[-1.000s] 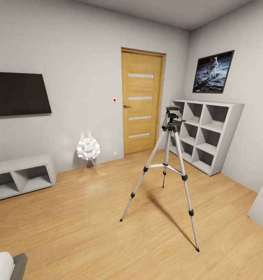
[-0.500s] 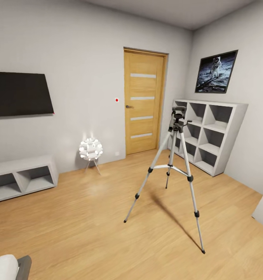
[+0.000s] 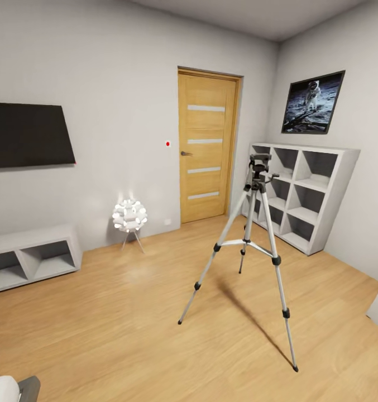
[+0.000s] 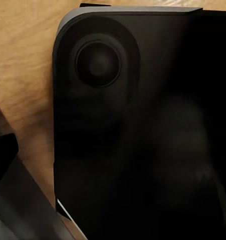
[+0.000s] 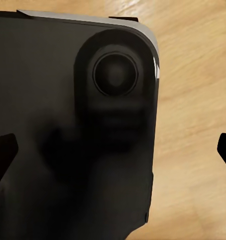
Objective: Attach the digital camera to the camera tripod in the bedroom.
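Head view of the bedroom. The camera tripod (image 3: 256,234) stands right of centre on the wooden floor (image 3: 116,312), legs spread, its black head level with the grey cube shelves (image 3: 303,195) behind it. The door (image 3: 206,146) is closed at upper centre; a globe lamp (image 3: 129,216) and a low shelf unit (image 3: 29,257) sit at left. The digital camera is not visible from here. Both wrist views face a dark rounded panel (image 4: 143,130) of the robot over the floor; whether either gripper is open or closed cannot be told. The step appears to be searching or approaching. The next move likely calls for locating the camera. Open floor lies left and in front of the tripod; its splayed feet and the bed corner (image 3: 10,388) at lower left limit passage.
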